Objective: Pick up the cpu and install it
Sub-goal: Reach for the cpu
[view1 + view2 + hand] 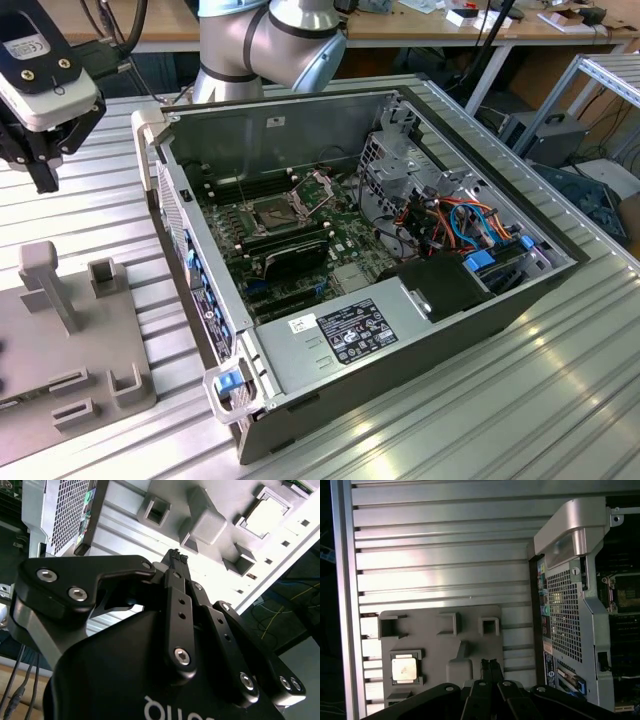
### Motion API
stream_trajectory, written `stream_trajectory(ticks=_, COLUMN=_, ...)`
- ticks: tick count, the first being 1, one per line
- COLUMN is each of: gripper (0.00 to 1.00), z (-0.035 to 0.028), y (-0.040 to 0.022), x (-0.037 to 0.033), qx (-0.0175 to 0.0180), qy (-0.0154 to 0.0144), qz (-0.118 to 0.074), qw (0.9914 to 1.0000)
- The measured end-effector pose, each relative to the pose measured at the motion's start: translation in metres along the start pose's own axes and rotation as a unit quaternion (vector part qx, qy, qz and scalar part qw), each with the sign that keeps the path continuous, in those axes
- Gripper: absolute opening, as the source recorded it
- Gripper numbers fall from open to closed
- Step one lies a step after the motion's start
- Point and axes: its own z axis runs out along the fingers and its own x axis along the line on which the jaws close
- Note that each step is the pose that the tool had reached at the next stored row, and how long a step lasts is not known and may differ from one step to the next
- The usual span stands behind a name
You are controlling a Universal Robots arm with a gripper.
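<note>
Looking across the ribbed metal worktop, I have the open computer case lying in the middle with its motherboard exposed. At the exterior view's left, just beside the case, sits the grey fixture plate, with its upright posts and small square pockets. The pincer hangs in the air at the exterior view's far left, to the left of the case and above the worktop near the plate. In both wrist views its fingertips are pressed together with nothing between them (black fingers, tips meeting in a narrow point). The cpu lies flat in a framed pocket of the plate, silver top up, well apart from the pincer and untouched.
</note>
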Motion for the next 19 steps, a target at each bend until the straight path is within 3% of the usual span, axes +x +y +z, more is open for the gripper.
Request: stream_trajectory(ticks=19, gripper=0.11, z=-0.0002, y=-0.0016, x=0.0063, qx=0.0, qy=0.0, qz=0.0, qw=1.0)
